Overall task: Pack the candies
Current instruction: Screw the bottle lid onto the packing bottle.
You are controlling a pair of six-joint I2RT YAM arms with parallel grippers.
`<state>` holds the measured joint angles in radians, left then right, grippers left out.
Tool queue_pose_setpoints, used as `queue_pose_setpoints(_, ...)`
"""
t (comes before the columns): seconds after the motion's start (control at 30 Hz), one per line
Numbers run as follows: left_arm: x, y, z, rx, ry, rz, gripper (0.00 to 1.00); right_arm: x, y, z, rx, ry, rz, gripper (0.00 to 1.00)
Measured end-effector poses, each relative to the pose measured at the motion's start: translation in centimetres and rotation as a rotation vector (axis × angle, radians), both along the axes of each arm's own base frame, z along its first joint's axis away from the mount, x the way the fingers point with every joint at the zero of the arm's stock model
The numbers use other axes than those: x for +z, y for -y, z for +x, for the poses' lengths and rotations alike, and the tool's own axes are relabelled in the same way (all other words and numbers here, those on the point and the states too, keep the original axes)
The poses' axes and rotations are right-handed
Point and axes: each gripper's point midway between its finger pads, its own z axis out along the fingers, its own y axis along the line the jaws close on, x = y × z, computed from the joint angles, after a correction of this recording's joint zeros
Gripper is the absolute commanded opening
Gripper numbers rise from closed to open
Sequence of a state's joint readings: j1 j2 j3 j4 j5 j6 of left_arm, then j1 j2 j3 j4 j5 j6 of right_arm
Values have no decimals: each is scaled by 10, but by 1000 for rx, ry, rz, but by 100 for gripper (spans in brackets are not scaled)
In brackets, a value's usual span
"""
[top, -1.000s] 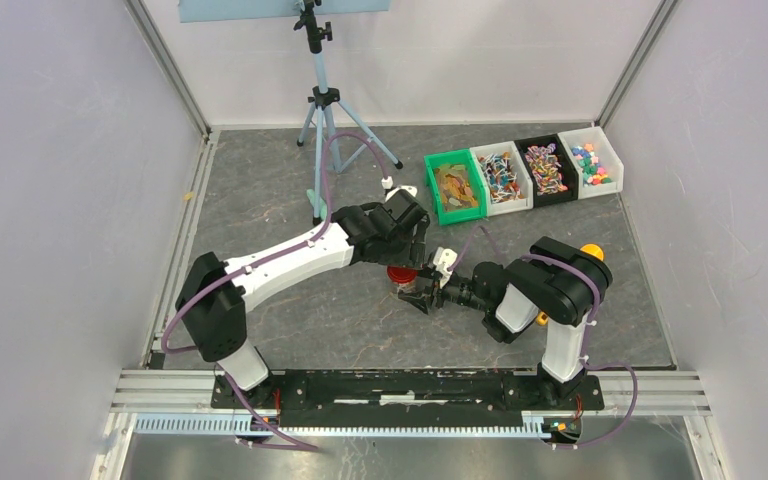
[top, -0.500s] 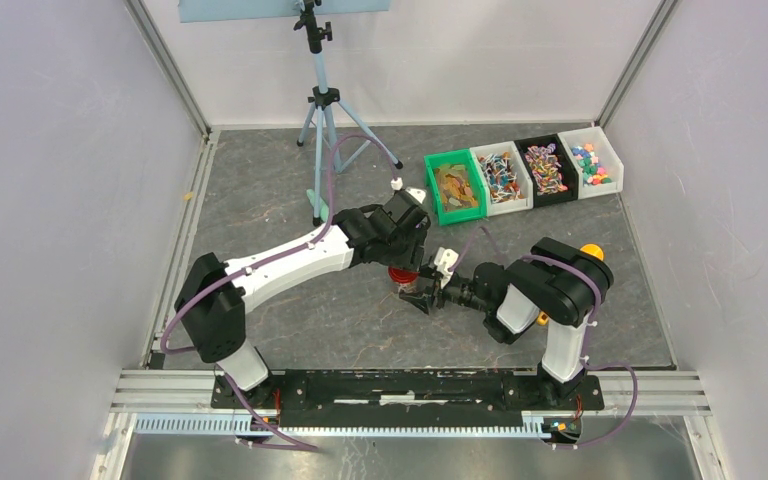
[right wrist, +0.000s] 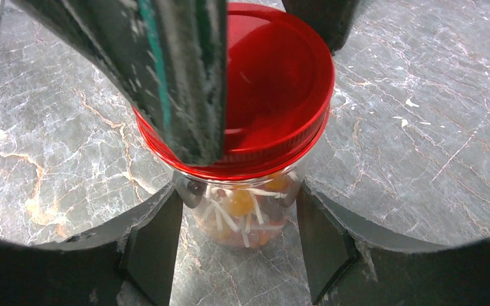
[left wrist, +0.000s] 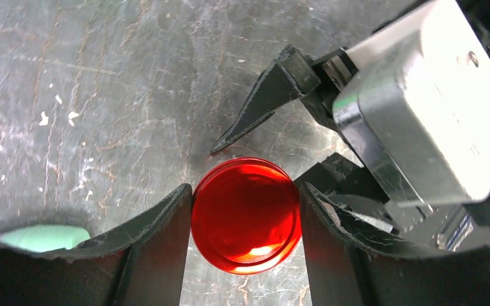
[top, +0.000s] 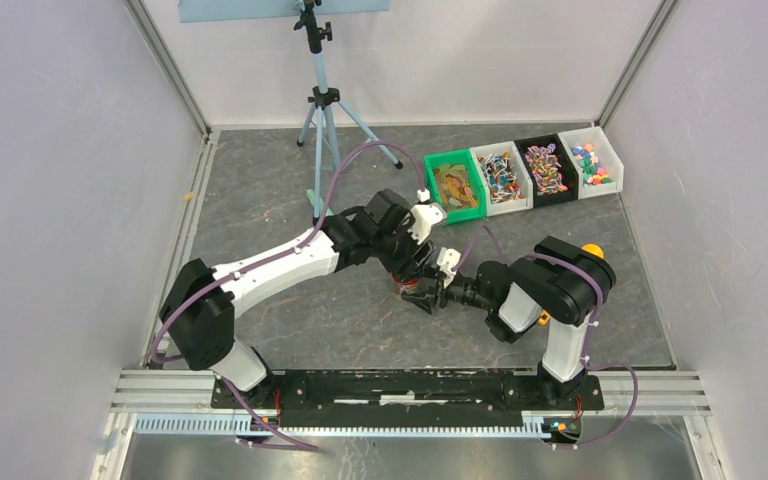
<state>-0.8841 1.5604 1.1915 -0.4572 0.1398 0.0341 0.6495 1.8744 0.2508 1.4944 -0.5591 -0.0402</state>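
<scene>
soft, even light fills the overhead view; the pale walls [top: 60, 200] read bright, and the dark table [top: 290, 180] carries only faint shadow under the arms [top: 280, 265]. in the left wrist view the red lid [left wrist: 245, 213] glows, with a spot of glare near its lower rim. the left gripper [left wrist: 245, 188] is near-black, its fingers [left wrist: 147, 255] soft at the bottom edge. in the right wrist view one such finger is blurred close to the lens. the jar [right wrist: 242, 220] and the table's veins are crisp, and the right gripper [right wrist: 237, 191] is dark and shadowed.
</scene>
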Motion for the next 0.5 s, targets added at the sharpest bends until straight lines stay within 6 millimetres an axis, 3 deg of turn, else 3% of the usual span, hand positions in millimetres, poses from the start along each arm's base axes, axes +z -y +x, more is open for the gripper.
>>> queue_pose_setpoints(0.27,0,2,-8,-341,42,-31,55,0,0,-2,19,5,0,48)
queue_pose_setpoints(0.5,1,2,-10,-487,82,-50,72,0,0,-3,25,10,-2,48)
